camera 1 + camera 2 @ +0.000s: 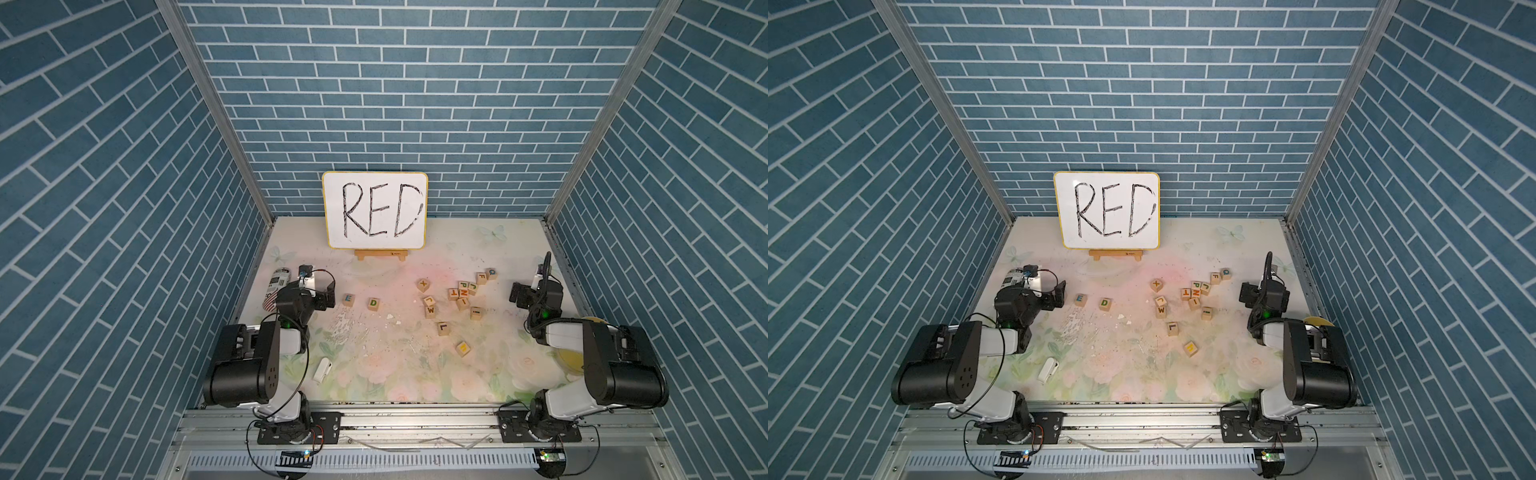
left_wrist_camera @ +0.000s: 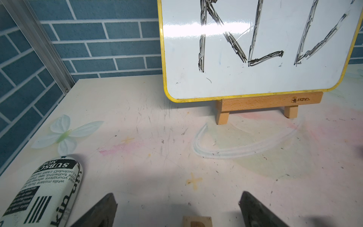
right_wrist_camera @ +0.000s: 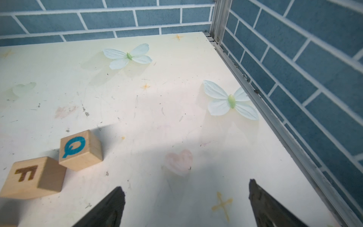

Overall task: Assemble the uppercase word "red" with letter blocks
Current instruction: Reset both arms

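Floral counter. Whiteboard with handwritten RED stands on a wood easel at the back.

Left gripper: jaws wide, nothing held, low over the counter. A printed can lies just beside it on the wall side.

Right gripper: also wide and empty, by the right wall, well apart from the task blocks.

R block: on the counter between the left gripper's spread fingers, touching neither. Dark letter faces up; the frame edge cuts it off, so it is not fully readable. Hidden in both top views.

E block: just beside the left gripper, toward the right arm. Teal letter up, reads upright from the robot's side, slightly skewed.

D block: next along the same line, small gap from E, green letter up and upright.

All are cubes, so no long axis.

Loose blocks cluster toward the right arm. Q block and F block sit corner to corner beside the right gripper.
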### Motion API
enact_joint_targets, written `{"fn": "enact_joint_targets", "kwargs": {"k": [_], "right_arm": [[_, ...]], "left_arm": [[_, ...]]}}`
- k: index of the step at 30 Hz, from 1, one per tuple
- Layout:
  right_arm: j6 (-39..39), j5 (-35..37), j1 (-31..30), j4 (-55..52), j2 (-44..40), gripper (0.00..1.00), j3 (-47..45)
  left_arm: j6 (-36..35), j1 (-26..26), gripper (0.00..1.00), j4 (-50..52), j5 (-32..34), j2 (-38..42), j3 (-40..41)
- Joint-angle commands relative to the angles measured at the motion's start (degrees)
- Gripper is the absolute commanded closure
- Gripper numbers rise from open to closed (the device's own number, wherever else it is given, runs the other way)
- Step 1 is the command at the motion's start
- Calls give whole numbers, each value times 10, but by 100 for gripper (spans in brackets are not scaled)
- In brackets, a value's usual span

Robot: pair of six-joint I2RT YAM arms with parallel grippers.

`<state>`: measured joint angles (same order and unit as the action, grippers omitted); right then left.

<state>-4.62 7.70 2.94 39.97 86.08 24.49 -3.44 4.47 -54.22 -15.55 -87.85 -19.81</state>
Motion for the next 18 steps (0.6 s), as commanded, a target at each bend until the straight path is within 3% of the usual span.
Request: {"fn": "enact_joint_targets", "kwargs": {"k": [1,4,18], "right_arm": [[1,-37,2,36,5,1,0],[9,-47,0,77,16,1,-16],[10,-43,-2,72,14,1,-15]], "left_arm": [[-4,-3,1,3,-5,0,-5],[-4,-3,1,3,-5,0,-5],[-4,-3,1,3,-5,0,-5]]}}
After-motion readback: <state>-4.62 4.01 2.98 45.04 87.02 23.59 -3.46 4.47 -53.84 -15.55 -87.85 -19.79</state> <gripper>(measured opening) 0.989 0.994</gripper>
